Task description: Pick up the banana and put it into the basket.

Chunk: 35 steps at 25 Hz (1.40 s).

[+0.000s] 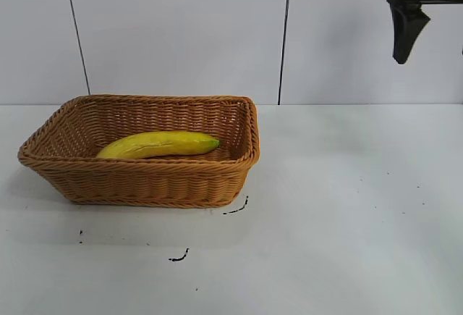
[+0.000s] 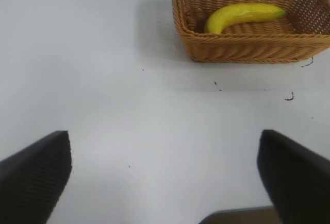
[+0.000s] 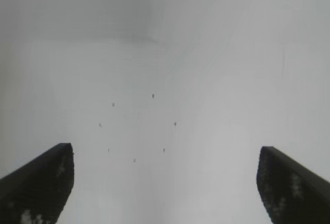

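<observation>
The yellow banana lies inside the woven wicker basket on the left half of the white table. Its greenish tip points toward the basket's right end. Both also show in the left wrist view: banana, basket. My left gripper is open and empty, above bare table well away from the basket; it is out of the exterior view. My right gripper is open and empty, held high over the table's right side; one of its fingers shows at the exterior view's top right.
Small black marks lie on the table in front of the basket. A pale panelled wall stands behind the table. The table's right half is bare white surface with tiny specks.
</observation>
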### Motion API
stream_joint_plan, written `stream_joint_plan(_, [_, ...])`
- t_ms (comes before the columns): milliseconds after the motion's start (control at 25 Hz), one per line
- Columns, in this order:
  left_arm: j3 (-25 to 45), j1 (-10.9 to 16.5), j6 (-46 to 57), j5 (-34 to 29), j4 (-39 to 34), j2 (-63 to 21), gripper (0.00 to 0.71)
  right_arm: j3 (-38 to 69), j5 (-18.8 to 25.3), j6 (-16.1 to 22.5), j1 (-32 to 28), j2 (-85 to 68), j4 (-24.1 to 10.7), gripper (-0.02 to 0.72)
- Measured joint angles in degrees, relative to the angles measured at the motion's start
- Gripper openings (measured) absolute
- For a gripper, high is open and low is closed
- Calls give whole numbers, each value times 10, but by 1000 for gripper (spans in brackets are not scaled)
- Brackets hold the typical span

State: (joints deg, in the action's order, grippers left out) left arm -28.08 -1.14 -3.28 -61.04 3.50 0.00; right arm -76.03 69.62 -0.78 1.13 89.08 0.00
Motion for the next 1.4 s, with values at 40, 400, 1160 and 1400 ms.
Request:
stream_joint_plan(40, [0, 0, 0, 0, 0, 0, 695, 29, 0, 0, 0, -25, 0, 690])
stream_joint_plan(400, [0, 0, 0, 0, 0, 0, 695, 255, -45, -1, 0, -280, 0, 690])
stream_joint_plan(1160, [0, 0, 0, 0, 0, 0, 695, 476, -113, -2, 0, -782, 0, 690])
stream_joint_plan(1400, [0, 0, 0, 0, 0, 0, 695, 476, -112, -2, 0, -871, 0, 690])
